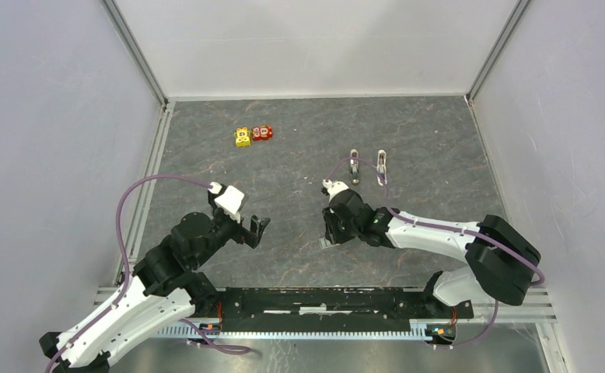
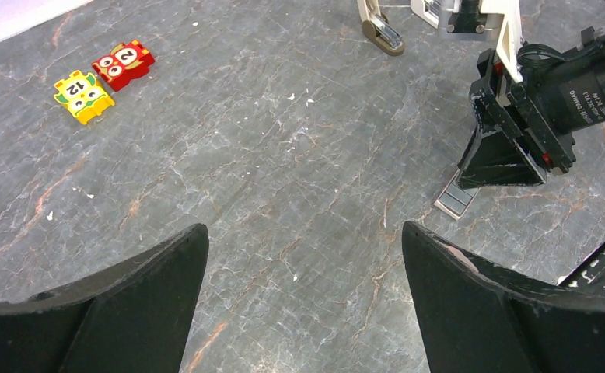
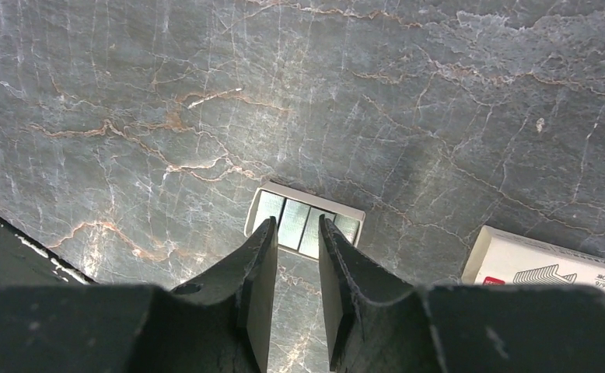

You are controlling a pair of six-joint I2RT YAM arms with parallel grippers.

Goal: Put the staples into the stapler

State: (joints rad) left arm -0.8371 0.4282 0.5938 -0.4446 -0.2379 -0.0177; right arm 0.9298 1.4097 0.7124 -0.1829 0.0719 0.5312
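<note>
The stapler [image 1: 354, 166] lies at the back right of the mat as a small cream-white piece with grey metal, with a second like piece [image 1: 381, 165] beside it. It also shows in the left wrist view [image 2: 380, 26]. A small open tray of staples [image 3: 305, 220] lies on the mat, also seen from above [image 1: 327, 244] and from the left wrist [image 2: 455, 200]. My right gripper [image 3: 293, 227] hangs right over the tray, its jaws a narrow gap apart and empty. My left gripper [image 2: 305, 241] is wide open and empty, well left of the tray.
A yellow toy block [image 1: 243, 137] and a red toy block [image 1: 263, 133] sit at the back left. A white staple box sleeve [image 3: 544, 264] lies just right of the tray. Grey walls enclose the mat on three sides.
</note>
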